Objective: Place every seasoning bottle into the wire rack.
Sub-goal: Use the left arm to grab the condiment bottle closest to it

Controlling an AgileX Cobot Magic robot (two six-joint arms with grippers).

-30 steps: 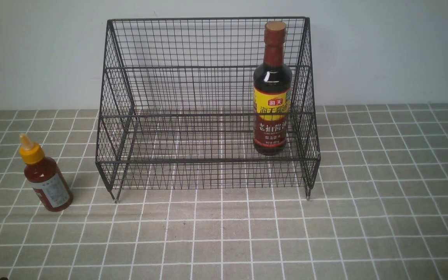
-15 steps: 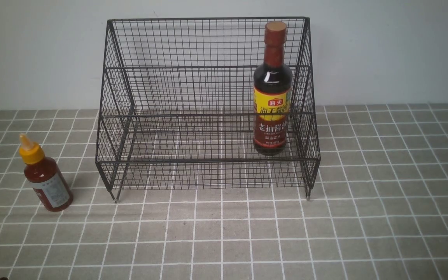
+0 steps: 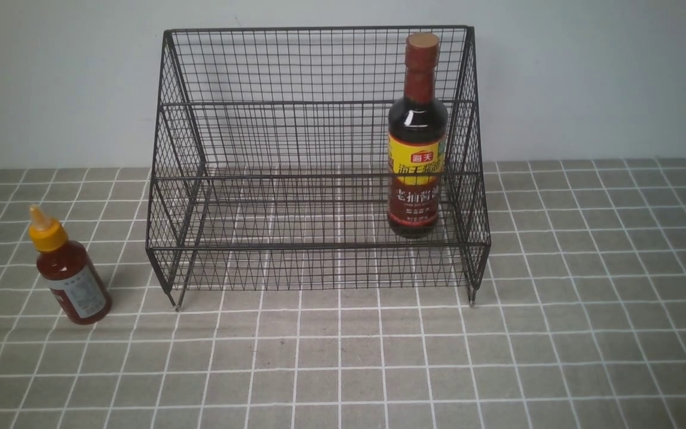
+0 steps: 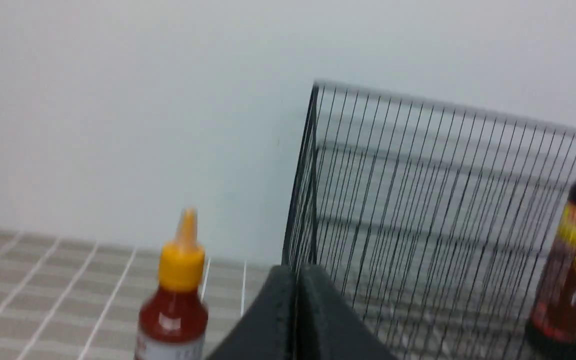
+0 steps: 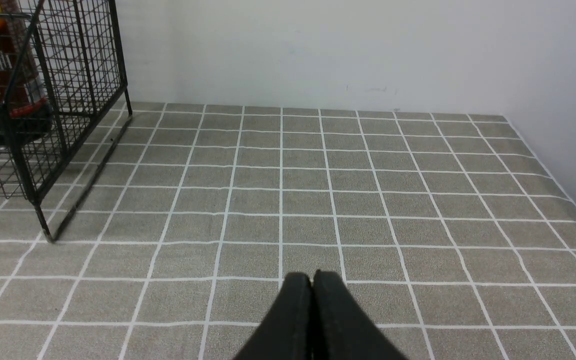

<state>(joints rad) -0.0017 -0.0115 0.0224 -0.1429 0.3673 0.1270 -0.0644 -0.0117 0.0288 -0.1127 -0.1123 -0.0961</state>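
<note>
Pressing its fingers together with nothing between them, the left hand [image 4: 295, 274] hangs near the sauce bottle [image 4: 175, 295], with the rack [image 4: 313, 165] just beyond its tips. The right hand [image 5: 312, 276] is likewise closed and empty, low over the tiled table [image 5: 368, 200], well apart from the rack's right side. From the front, the sauce bottle stands on the table to the left of the rack, close to its front left leg but outside it. The soy bottle [image 3: 415, 137] stands upright inside the rack, on the lower tier at its right end, beside the sloped side mesh. The rack's back is toward a pale wall [image 3: 587, 77].
</note>
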